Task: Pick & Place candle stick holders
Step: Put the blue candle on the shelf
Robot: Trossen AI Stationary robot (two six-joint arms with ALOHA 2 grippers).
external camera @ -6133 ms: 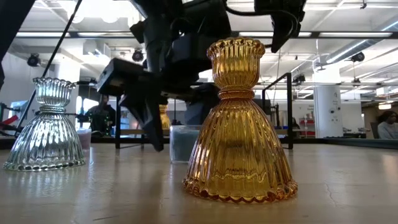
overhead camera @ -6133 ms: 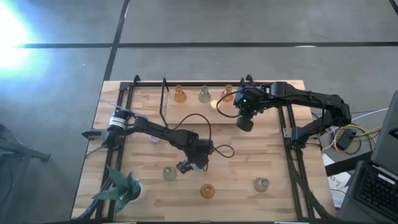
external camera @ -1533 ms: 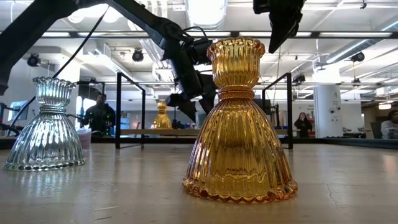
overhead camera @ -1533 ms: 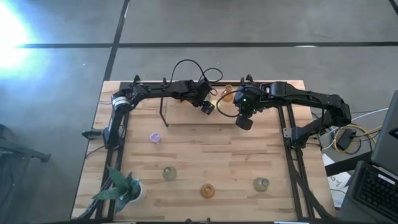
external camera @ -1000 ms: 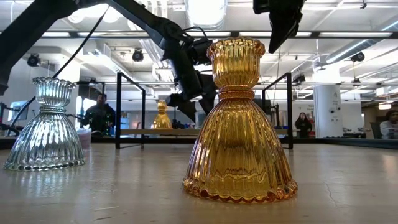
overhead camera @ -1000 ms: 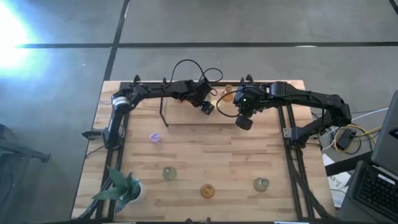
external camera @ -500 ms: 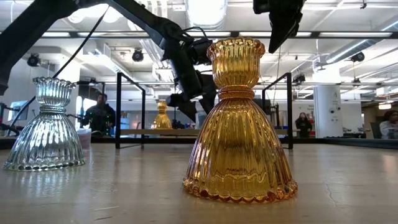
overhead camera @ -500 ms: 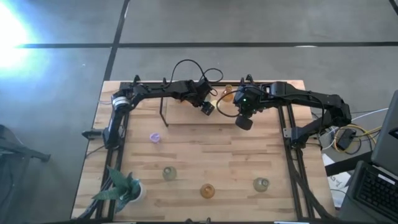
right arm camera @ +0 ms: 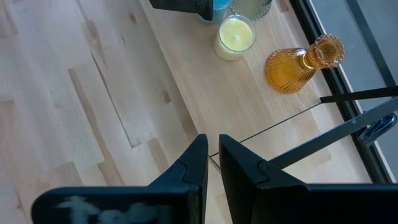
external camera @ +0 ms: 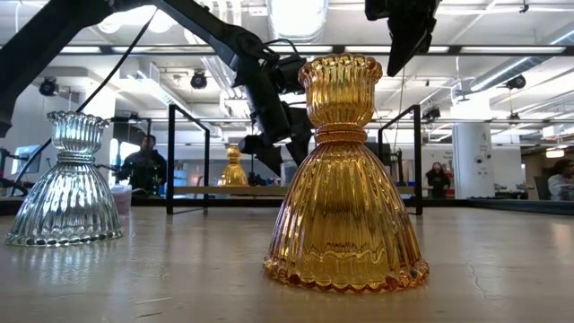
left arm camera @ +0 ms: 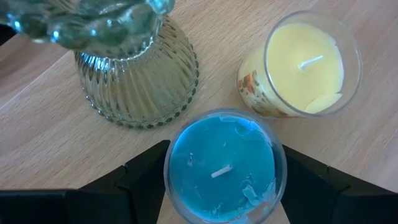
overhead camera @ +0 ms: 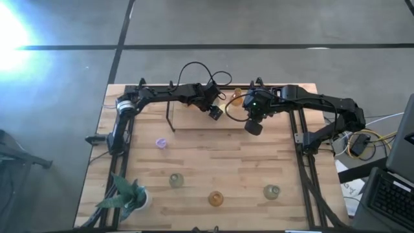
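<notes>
My left gripper (overhead camera: pixel 215 111) is at the far middle of the table, shut on a round blue candle glass (left arm camera: pixel 221 165). Right beside that glass stand a grey-green ribbed holder (left arm camera: pixel 137 81) and a yellow candle glass (left arm camera: pixel 298 62). An amber holder (right arm camera: pixel 298 62) stands farther along the same far row. My right gripper (overhead camera: pixel 253 127) hangs shut above bare wood to the right of them, touching nothing. Nearer the front stand a purple holder (overhead camera: pixel 161 143), a grey-green one (overhead camera: pixel 176 180), an amber one (overhead camera: pixel 215 199) and another grey-green one (overhead camera: pixel 271 191). My left gripper has the blue candle glass between its two fingers (left arm camera: pixel 143 171), one on each opposite side of the round wall (left arm camera: pixel 169 168). The fingers slant down at it from above. The glass stays upright, its wick up; whether its base rests on the wood, I cannot tell.
A black metal frame (overhead camera: pixel 304 162) runs along both sides and the far edge, with an upright post (overhead camera: pixel 171 107) left of the far row. A leafy plant in a white pot (overhead camera: pixel 129 197) stands at the near left corner. Bare wood lies in the middle.
</notes>
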